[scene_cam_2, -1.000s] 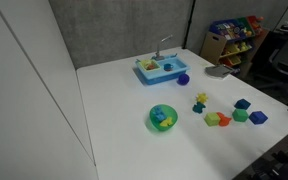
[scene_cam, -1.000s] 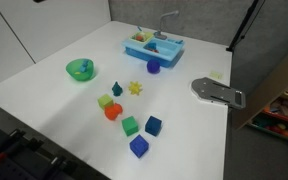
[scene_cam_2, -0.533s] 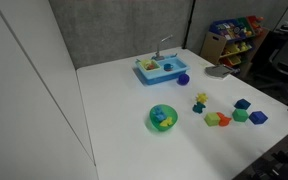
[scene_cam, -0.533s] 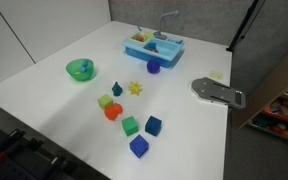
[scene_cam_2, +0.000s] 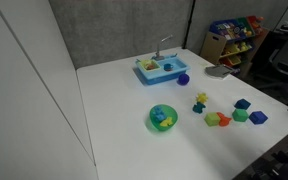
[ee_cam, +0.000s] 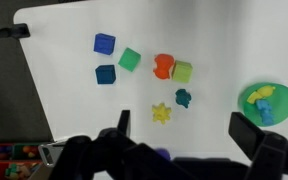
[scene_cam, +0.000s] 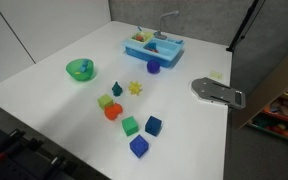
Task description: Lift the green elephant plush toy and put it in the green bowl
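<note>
The green elephant plush toy [scene_cam: 117, 89] is a small dark teal figure on the white table, next to a yellow star [scene_cam: 135, 88]; it also shows in an exterior view [scene_cam_2: 201, 98] and in the wrist view [ee_cam: 183, 97]. The green bowl [scene_cam: 80, 69] sits apart from it, with small blue and yellow pieces inside; it also shows in an exterior view [scene_cam_2: 163, 117] and at the wrist view's right edge [ee_cam: 267, 101]. My gripper [ee_cam: 184, 125] is open and empty, high above the table, with the toy between its fingers in the wrist view. The arm is not seen in either exterior view.
A blue rectangular tray [scene_cam: 152, 45] with a faucet stands at the table's back, a purple ball [scene_cam: 153, 67] in front of it. A rounded orange figure and several toy blocks lie near the toy, the blocks yellow-green [scene_cam: 105, 101], green [scene_cam: 130, 125] and two blue [scene_cam: 153, 125]. A grey plate [scene_cam: 216, 91] lies at the table edge.
</note>
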You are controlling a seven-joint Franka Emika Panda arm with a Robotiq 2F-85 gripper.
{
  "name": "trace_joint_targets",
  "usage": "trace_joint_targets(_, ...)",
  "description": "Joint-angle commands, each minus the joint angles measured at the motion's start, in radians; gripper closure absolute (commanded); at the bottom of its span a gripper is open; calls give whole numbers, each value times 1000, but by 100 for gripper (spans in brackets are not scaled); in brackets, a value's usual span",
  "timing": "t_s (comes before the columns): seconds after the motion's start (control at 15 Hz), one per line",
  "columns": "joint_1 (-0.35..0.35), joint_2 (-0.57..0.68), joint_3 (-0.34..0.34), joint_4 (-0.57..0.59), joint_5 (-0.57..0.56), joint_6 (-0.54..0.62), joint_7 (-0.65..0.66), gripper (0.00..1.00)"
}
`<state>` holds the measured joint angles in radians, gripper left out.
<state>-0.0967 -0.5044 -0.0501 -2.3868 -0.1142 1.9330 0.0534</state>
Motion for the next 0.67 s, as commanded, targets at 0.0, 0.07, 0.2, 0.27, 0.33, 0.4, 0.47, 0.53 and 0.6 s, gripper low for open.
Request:
trace_joint_targets(0.0,16,124,-2,96,21,6,-8,0)
trace_joint_targets(0.07,20,152,-3,112,26,13,-9,0)
trace_joint_targets(0.2,28,212,-6,143,36,23,-20,0)
trace_joint_targets(0.27,31,247,-7,159,41,28,-26,0)
trace_joint_targets(0.33,33,279,-6,172,41,34,-30,0)
trace_joint_targets(0.4,35,313,-5,186,38,45,-31,0)
trace_joint_targets(0.47,37,347,-7,201,42,51,-41,0)
trace_joint_targets(0.53,39,383,-9,218,53,55,-53,0)
trace_joint_targets(0.6,40,414,-9,232,60,59,-64,0)
